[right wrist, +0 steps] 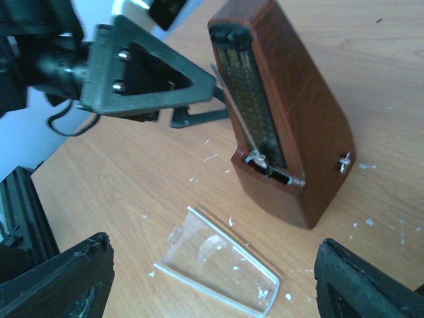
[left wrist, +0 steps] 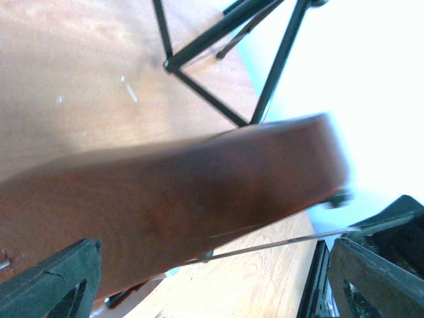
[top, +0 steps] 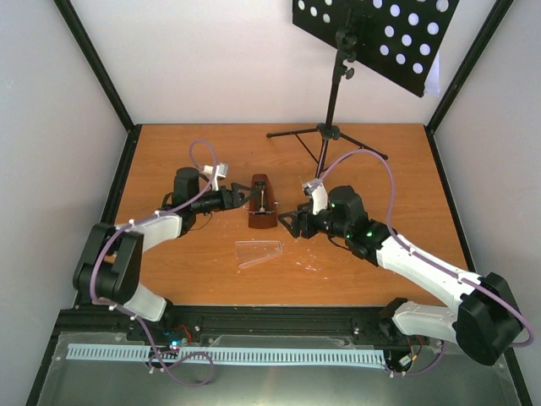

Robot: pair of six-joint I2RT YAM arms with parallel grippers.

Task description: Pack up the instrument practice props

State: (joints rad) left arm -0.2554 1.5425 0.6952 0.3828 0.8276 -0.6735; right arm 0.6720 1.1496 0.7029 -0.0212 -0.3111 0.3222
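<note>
A red-brown wooden metronome [top: 260,201] stands mid-table with its front uncovered and the pendulum showing [right wrist: 285,126]. Its clear plastic cover [top: 259,251] lies flat on the wood, just in front of it. My left gripper [top: 243,196] is at the metronome's left side, open. In the left wrist view the blurred wooden body [left wrist: 185,199] fills the space just ahead of the wide-apart fingers [left wrist: 53,281]. My right gripper [top: 292,222] hovers open to the metronome's right, and in its wrist view the clear cover [right wrist: 218,265] on the table shows between its fingers [right wrist: 59,281]. The black music stand [top: 334,101] stands at the back.
The stand's tripod legs [top: 325,135] spread over the back of the table, close behind the metronome [left wrist: 199,46]. Its perforated desk [top: 372,34] hangs high at the upper right. White specks [right wrist: 368,222] dot the wood. Black frame posts and white walls enclose the table.
</note>
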